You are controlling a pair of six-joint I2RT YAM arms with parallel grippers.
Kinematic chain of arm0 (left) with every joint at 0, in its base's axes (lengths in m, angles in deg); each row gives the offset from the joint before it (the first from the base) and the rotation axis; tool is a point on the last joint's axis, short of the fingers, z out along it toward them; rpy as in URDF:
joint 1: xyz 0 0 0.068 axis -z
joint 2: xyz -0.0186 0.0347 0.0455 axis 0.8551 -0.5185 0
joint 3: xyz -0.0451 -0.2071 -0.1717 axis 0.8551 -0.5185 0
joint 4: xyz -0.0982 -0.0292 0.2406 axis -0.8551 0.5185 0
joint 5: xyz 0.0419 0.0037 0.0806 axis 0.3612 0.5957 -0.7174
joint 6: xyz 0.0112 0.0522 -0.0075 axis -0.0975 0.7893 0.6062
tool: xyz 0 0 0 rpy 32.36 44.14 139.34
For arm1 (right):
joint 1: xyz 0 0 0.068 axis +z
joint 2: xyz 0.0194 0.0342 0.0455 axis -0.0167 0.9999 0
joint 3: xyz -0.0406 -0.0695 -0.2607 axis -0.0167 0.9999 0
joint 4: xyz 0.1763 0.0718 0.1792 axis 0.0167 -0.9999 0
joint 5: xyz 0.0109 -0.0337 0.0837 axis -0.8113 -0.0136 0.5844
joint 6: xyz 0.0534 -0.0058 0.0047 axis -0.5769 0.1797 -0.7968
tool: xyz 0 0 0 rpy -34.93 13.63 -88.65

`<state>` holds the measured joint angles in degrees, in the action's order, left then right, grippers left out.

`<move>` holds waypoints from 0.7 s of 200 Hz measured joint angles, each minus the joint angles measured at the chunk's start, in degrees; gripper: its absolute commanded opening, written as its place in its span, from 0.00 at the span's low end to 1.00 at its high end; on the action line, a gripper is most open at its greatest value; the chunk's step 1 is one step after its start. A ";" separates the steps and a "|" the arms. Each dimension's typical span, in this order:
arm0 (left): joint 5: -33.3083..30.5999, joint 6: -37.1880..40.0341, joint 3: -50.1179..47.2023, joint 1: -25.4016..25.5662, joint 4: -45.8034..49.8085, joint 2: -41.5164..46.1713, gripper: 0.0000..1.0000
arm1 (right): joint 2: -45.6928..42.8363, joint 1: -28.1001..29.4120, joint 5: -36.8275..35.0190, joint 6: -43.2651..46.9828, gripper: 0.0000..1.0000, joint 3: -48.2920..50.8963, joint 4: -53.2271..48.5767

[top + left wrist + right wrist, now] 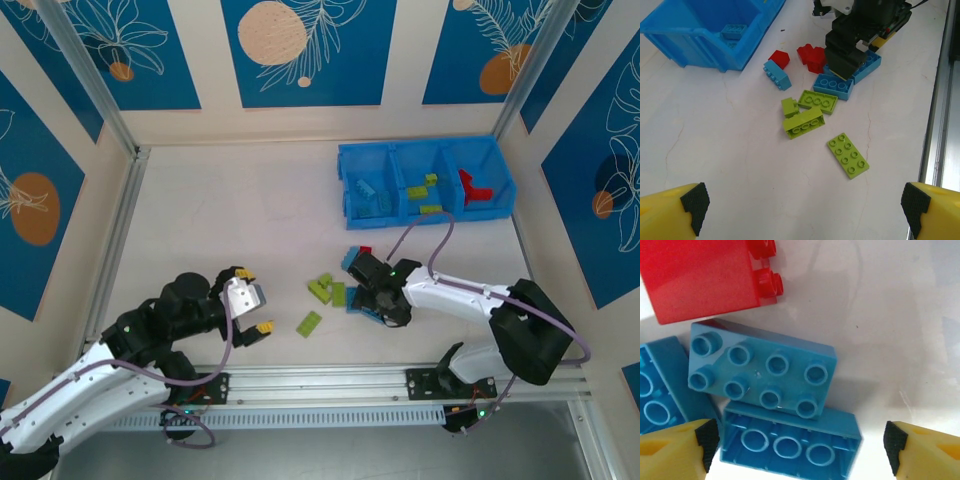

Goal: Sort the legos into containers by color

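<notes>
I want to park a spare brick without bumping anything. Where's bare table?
Bare table stretches left of the bin tray, beyond the left fingers. Crowded: loose legos around the right fingers, near centre front.

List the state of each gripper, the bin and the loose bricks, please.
Left gripper: open, empty.
Right gripper: open, above blue bricks.
Blue bin: upright, bricks in all three compartments.
Green plate: flat, studs up, alone.
Red brick: on its side.

Surface [725, 165] carrying: four lime green bricks [810, 120] lying centre; red bricks [810, 55] and light blue bricks [834, 86] clustering beneath right end effector [846, 67]; blue bin [700, 45] sitting upper right; left end effector [805, 212] gaping wide.
</notes>
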<state>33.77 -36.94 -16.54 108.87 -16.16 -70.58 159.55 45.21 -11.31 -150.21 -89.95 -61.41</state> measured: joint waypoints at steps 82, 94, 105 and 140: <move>0.00 0.00 0.00 0.00 0.00 0.00 1.00 | 1.60 2.32 -1.79 -4.46 0.56 0.42 4.15; 0.00 0.00 0.00 0.00 0.00 0.00 1.00 | 0.63 3.04 -2.27 -4.74 0.55 0.42 2.45; 0.00 0.00 0.00 0.00 0.00 0.00 1.00 | -1.25 3.54 -3.15 -5.03 0.55 0.39 0.74; 0.02 0.00 0.00 0.00 0.00 -0.02 1.00 | -11.30 3.10 -8.44 -3.19 0.52 -4.72 -4.68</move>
<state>33.79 -36.94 -16.54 108.87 -16.16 -70.60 148.25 48.32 -19.74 -153.40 -94.67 -66.08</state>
